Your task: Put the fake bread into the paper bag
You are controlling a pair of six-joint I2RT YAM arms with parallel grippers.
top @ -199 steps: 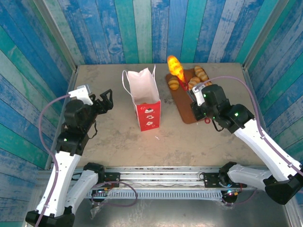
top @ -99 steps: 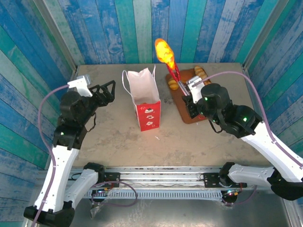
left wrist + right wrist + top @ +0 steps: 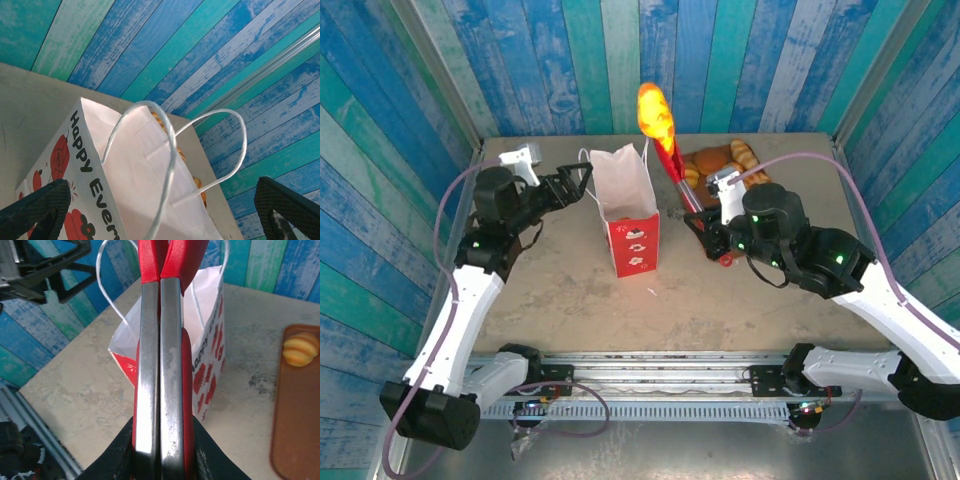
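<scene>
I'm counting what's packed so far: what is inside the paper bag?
Bare white inner walls show through the open top of the paper bag, nothing lying in it. Its floor is hidden behind the front panel. A bread held in tongs is raised near it, not inside.

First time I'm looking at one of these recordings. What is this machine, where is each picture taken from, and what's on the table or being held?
These are two robot arms bolted at the near edge of the table. The overhead picture looks down from behind them; the other two come from cameras on their wrists. A strawberry-print paper bag stands open in the middle. The left gripper is open beside the bag's handle, holding nothing. The right gripper is shut on red-handled tongs, which pinch one toy pastry raised near the bag. More pastries lie on a brown board.
</scene>
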